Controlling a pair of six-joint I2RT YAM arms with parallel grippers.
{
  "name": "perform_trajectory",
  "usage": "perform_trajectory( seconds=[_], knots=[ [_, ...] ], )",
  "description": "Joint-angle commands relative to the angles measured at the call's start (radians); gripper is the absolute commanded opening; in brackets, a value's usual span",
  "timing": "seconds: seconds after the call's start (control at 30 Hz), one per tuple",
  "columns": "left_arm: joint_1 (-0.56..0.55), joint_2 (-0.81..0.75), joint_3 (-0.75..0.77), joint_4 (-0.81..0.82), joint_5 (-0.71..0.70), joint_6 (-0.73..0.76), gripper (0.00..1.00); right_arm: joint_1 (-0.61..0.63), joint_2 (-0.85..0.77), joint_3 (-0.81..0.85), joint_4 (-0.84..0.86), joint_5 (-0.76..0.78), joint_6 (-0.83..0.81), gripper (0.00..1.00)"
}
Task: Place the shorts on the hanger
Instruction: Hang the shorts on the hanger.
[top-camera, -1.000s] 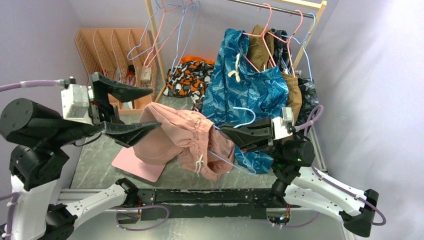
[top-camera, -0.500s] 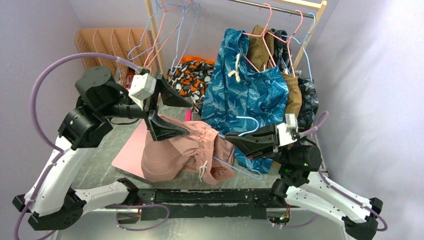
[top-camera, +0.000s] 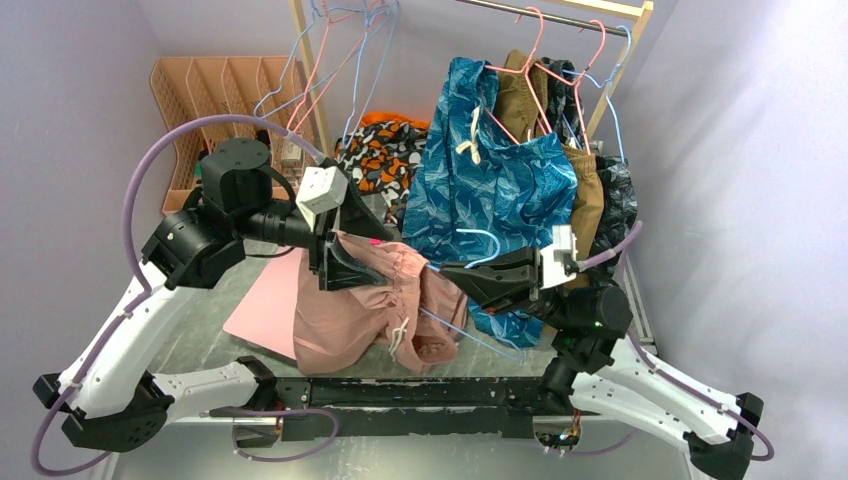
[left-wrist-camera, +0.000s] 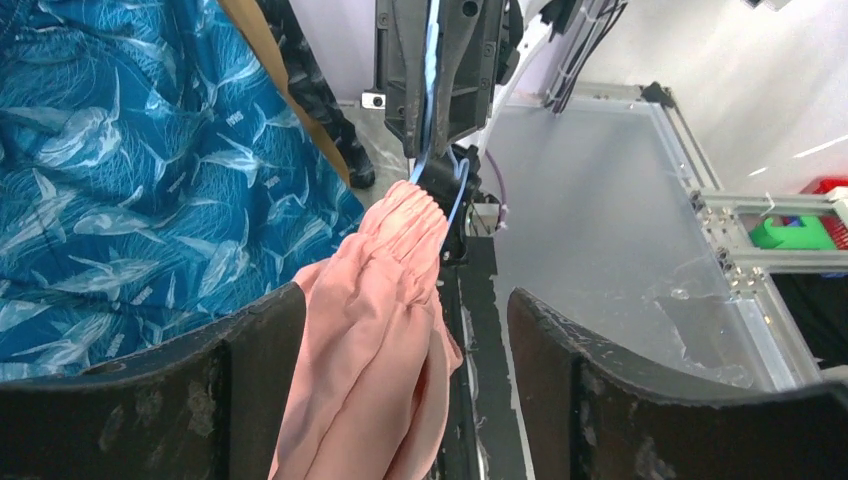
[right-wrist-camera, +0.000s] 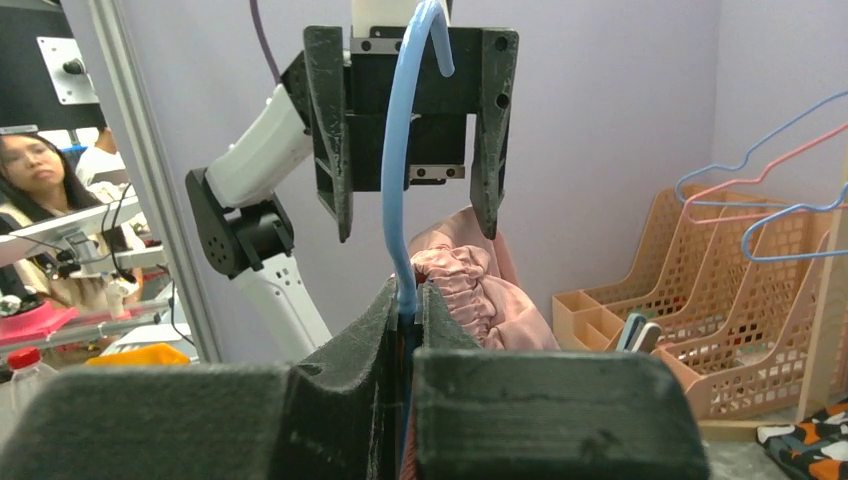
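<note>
The dusty-pink shorts (top-camera: 350, 310) hang bunched over the table's front, their gathered waistband up at the light-blue wire hanger (top-camera: 487, 238). My right gripper (top-camera: 447, 272) is shut on the hanger's wire just below the hook, as the right wrist view shows (right-wrist-camera: 408, 290), with the hanger (right-wrist-camera: 393, 180) rising from the jaws and the shorts (right-wrist-camera: 470, 285) behind. My left gripper (top-camera: 383, 256) is wide open, straddling the top of the shorts (left-wrist-camera: 370, 300); the fabric lies against one finger and the other stands apart. The left gripper (right-wrist-camera: 412, 230) faces the right one head-on.
A blue patterned garment (top-camera: 500, 180) and other clothes hang on the rack behind, with pink hangers (top-camera: 545, 60). A flat pink board (top-camera: 262, 312) lies on the table. A peach file organizer (top-camera: 210, 90) stands back left. An orange patterned cloth (top-camera: 378, 152) lies at the back.
My left arm has moved down and a little inward, its open gripper now over the shorts' waistband. The shorts have dropped lower and bunched. The right gripper moved slightly down.
</note>
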Motion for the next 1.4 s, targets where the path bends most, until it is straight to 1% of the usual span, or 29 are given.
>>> perform_trajectory(
  seconds=[0.0,0.07,0.23,0.43,0.47,0.53,0.6,0.8,0.83,0.9,0.97,1.07,1.2,1.37],
  knots=[
    [-0.015,0.004,0.000,-0.073,-0.028,0.082,0.77,-0.001,0.017,0.040,0.047,0.001,-0.008,0.00],
    [-0.018,0.020,-0.002,-0.088,-0.025,0.100,0.70,-0.002,0.028,0.049,0.051,-0.001,-0.003,0.00],
    [-0.033,0.032,-0.016,-0.061,0.010,0.111,0.48,-0.002,0.054,0.067,0.052,-0.009,0.009,0.00],
    [-0.042,0.015,-0.052,-0.010,0.028,0.094,0.33,-0.001,0.067,0.081,0.053,-0.009,0.016,0.00],
    [-0.043,0.016,-0.051,-0.005,0.029,0.088,0.28,-0.001,0.068,0.080,0.054,-0.009,0.017,0.00],
    [-0.046,0.018,-0.051,0.014,0.032,0.076,0.20,-0.002,0.071,0.078,0.060,-0.008,0.020,0.00],
    [-0.049,0.014,-0.056,0.052,0.047,0.054,0.19,-0.002,0.074,0.071,0.069,-0.007,0.026,0.00],
    [-0.051,0.002,-0.089,0.195,0.102,-0.033,0.20,-0.002,0.083,0.063,0.093,0.000,0.036,0.00],
    [-0.051,0.003,-0.095,0.213,0.106,-0.046,0.22,-0.002,0.088,0.062,0.100,-0.002,0.038,0.00],
    [-0.055,0.005,-0.110,0.252,0.111,-0.077,0.32,-0.002,0.099,0.065,0.113,-0.006,0.045,0.00],
    [-0.060,0.005,-0.128,0.295,0.124,-0.102,0.34,-0.002,0.112,0.068,0.131,-0.012,0.050,0.00],
    [-0.070,0.010,-0.148,0.335,0.125,-0.126,0.34,-0.001,0.129,0.070,0.160,-0.019,0.061,0.00],
    [-0.097,0.032,-0.148,0.328,0.111,-0.125,0.31,-0.002,0.149,0.069,0.209,-0.023,0.083,0.00],
    [-0.151,0.061,-0.146,0.336,0.078,-0.135,0.28,-0.001,0.180,0.041,0.321,-0.009,0.140,0.00]
  ],
)
